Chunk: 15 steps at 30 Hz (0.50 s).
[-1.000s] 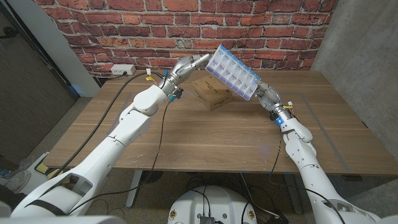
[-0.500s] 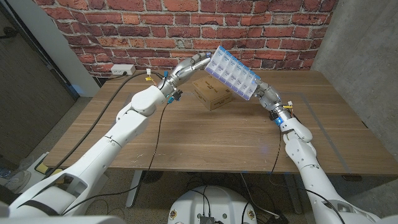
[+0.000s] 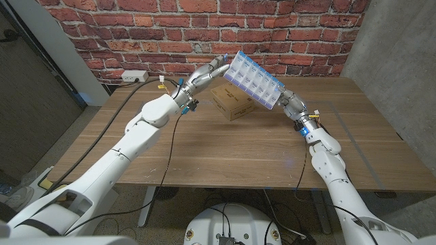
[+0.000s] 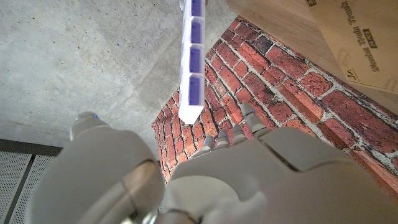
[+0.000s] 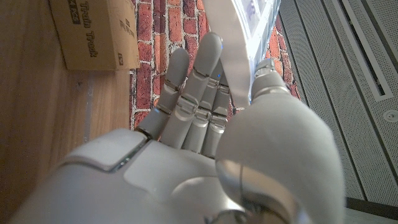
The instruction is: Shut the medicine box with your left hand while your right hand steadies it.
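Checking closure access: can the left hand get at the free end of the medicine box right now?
Probably yes. The left hand is already beside the raised end of the medicine box, with nothing between them; the right hand grips the lower end.

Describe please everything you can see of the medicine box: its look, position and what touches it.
The medicine box is a long, flat organizer of pale translucent plastic with rows of small bluish compartments. It is lifted off the table and tilted, its upper end toward the brick wall. The right hand holds its lower end; the left hand is at its upper end. Below it lies a cardboard box.
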Each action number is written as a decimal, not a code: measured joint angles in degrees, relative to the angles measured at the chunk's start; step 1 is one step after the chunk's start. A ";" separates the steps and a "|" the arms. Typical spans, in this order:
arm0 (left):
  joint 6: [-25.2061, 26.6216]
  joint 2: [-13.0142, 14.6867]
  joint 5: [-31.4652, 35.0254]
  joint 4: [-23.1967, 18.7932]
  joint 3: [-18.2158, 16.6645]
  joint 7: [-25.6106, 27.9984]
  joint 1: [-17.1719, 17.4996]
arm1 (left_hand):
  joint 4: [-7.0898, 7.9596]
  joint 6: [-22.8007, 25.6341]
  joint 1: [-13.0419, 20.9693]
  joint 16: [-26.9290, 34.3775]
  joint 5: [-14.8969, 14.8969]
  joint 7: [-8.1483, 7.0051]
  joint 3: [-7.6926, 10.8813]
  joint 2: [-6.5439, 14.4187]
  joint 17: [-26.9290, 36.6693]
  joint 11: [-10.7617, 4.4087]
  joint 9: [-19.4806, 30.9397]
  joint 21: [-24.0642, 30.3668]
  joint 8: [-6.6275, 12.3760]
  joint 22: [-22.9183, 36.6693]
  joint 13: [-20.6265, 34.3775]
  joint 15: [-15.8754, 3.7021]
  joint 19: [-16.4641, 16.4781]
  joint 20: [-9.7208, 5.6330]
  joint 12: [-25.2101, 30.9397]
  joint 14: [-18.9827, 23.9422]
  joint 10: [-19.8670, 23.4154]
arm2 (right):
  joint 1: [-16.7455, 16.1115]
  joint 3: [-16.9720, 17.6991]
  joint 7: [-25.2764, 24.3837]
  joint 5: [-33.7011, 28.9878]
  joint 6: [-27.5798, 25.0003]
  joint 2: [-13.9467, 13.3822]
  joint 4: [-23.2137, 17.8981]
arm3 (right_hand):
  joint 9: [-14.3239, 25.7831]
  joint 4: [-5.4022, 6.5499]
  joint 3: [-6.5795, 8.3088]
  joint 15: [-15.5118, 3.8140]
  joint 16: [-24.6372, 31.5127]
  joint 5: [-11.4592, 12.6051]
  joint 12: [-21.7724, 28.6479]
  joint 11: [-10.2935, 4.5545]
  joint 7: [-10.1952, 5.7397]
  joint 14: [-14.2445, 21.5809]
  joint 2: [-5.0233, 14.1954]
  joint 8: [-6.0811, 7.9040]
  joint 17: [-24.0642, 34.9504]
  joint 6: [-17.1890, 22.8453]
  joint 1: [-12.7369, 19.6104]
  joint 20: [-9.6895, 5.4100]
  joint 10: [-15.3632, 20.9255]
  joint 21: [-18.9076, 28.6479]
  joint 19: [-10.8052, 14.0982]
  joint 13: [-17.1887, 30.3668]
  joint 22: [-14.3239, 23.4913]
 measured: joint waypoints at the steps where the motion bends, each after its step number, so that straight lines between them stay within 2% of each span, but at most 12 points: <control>1: -0.27 0.10 -0.03 0.01 -0.09 0.09 0.19 | 0.19 0.03 -0.27 0.00 0.27 -0.15 -0.17 0.27 -0.05 0.00 -0.19 -0.46 0.00 0.01 -0.25 0.27 0.00 0.00 0.00 0.27 0.00 | 0.04 -0.05 -0.22 -0.12 0.00 0.00 0.00 | 0.00 0.00 0.00 0.00 0.00 0.00 -0.02 0.00 0.00 0.00 0.00 0.00 0.00 0.00 0.00 0.00 0.00 0.07 0.00 0.00 0.00; 6: -1.76 0.62 0.32 -0.15 -0.57 1.44 1.23 | 0.63 0.03 -0.88 0.00 0.56 -0.76 -0.94 0.88 -0.55 0.00 -0.97 -2.04 -0.21 0.01 -1.12 0.46 0.14 -0.15 0.00 0.08 0.00 | 0.10 -0.21 -1.04 -0.67 0.00 0.00 0.00 | -0.01 0.01 0.01 0.00 0.00 -0.01 -0.04 0.00 -0.01 0.00 0.00 0.00 0.04 0.00 0.00 0.00 0.00 0.07 0.00 0.00 -0.45; 11: -3.68 1.63 1.28 -1.29 -1.23 3.82 2.83 | 0.57 0.03 -0.89 0.00 0.69 -0.76 -1.02 0.89 -0.57 -0.01 -1.18 -2.56 -0.43 0.01 -1.47 0.46 0.23 -0.23 0.00 0.08 0.00 | 0.10 -0.50 -2.33 -1.55 -0.12 0.00 -0.27 | -0.04 0.03 0.03 0.00 0.00 -0.04 -0.18 0.00 -0.01 0.00 0.00 -0.01 0.16 0.00 0.00 0.00 0.00 0.50 0.00 0.25 -0.66; 15: -4.72 2.47 1.70 -2.06 -1.64 5.23 3.82 | 0.88 0.03 -1.16 0.00 0.90 -0.76 -1.33 1.95 -0.83 -0.01 -1.33 -3.17 -0.64 0.01 -1.69 0.46 0.23 -0.23 0.00 0.08 0.00 | 0.02 -0.62 -3.10 -2.00 -0.20 0.00 -0.54 | -0.02 0.04 0.04 0.00 0.00 -0.05 -0.20 0.00 -0.01 0.00 -0.01 -0.01 0.12 0.01 0.00 0.00 0.00 0.50 0.00 0.25 -0.87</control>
